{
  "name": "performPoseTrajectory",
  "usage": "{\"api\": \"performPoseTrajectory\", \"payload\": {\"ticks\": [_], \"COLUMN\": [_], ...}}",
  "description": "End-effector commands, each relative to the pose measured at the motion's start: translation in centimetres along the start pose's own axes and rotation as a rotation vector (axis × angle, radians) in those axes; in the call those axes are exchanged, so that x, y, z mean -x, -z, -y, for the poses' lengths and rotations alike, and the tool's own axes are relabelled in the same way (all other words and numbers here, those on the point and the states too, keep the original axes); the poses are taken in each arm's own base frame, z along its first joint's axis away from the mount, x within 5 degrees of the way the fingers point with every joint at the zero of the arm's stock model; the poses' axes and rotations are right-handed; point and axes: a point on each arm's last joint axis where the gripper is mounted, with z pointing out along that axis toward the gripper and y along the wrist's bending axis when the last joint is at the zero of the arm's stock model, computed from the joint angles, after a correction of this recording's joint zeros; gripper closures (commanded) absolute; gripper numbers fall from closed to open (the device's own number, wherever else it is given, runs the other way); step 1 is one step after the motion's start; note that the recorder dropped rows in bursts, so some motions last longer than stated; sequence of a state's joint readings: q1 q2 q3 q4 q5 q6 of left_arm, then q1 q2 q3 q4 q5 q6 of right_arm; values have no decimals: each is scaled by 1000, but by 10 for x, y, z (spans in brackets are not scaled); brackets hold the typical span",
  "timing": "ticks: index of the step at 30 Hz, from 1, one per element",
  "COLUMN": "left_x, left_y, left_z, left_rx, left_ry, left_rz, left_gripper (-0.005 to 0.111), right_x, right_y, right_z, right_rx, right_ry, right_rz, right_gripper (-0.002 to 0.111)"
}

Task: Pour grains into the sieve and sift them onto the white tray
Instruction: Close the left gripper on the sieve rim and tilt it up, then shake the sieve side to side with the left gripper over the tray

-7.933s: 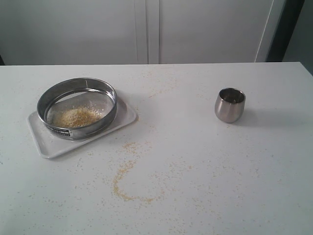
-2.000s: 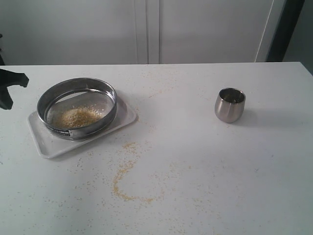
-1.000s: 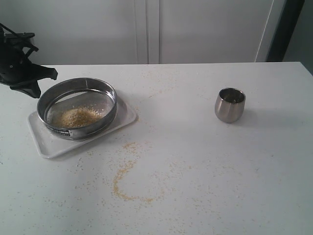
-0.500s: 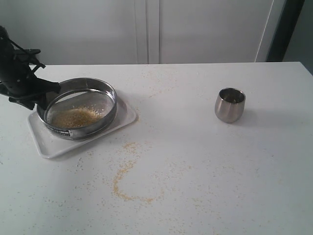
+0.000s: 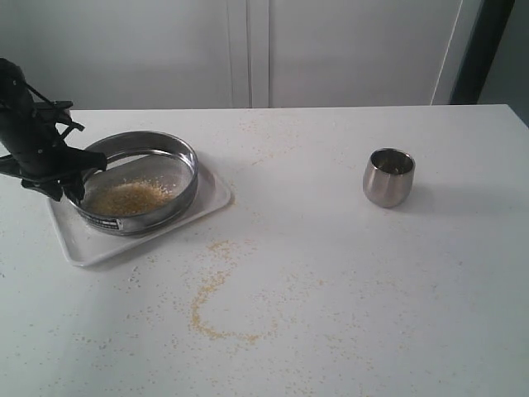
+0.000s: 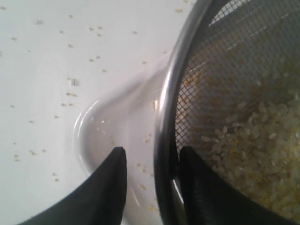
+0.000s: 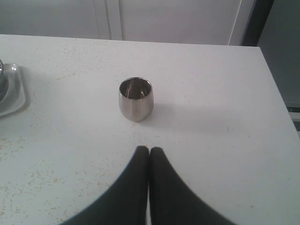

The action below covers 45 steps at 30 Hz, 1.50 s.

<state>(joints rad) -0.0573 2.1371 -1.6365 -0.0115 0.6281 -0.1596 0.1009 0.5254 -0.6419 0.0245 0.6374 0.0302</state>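
Observation:
The sieve [image 5: 157, 217] stands on the white tray [image 5: 211, 197] at the table's left, with a heap of grains [image 5: 124, 198] on its mesh. My left gripper [image 5: 78, 176] is at the sieve's left edge. In the left wrist view the left gripper [image 6: 153, 152] is open and straddles the sieve's rim [image 6: 164, 108]: one finger is inside over the grains [image 6: 253, 150], the other outside over the tray [image 6: 112, 122], with a gap to the rim. My right gripper [image 7: 149, 149] is shut and empty, hovering short of the steel cup [image 7: 136, 98].
The small steel cup [image 5: 388, 176] stands alone at the right of the table. Spilled grains [image 5: 211, 298] lie in a curved trail in front of the tray and are scattered across the white table. White cabinet doors rise behind the far edge.
The left arm has come in from the left edge and lowered its gripper over the sieve's left rim. The sieve, tray and cup have stayed where they were.

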Motion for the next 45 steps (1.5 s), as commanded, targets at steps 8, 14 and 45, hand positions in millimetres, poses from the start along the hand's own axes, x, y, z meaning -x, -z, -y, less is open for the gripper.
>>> {"api": "performPoseTrajectory", "payload": {"ticks": [8, 14, 45], "left_x": [0, 0, 3], "left_y": [-2, 0, 44], "left_z": [2, 3, 7], "left_rx": [-9, -11, -72], "left_ry": [32, 84, 248], "left_rz": [-4, 0, -7], "left_gripper": [104, 107, 107], "right_x": [-1, -1, -1], "right_y": [0, 0, 0], "right_z": [1, 1, 1], "right_rx": [-6, -6, -6], "right_ry": [4, -19, -16], "right_rz": [4, 4, 4], "right_gripper": [108, 108, 108]}}
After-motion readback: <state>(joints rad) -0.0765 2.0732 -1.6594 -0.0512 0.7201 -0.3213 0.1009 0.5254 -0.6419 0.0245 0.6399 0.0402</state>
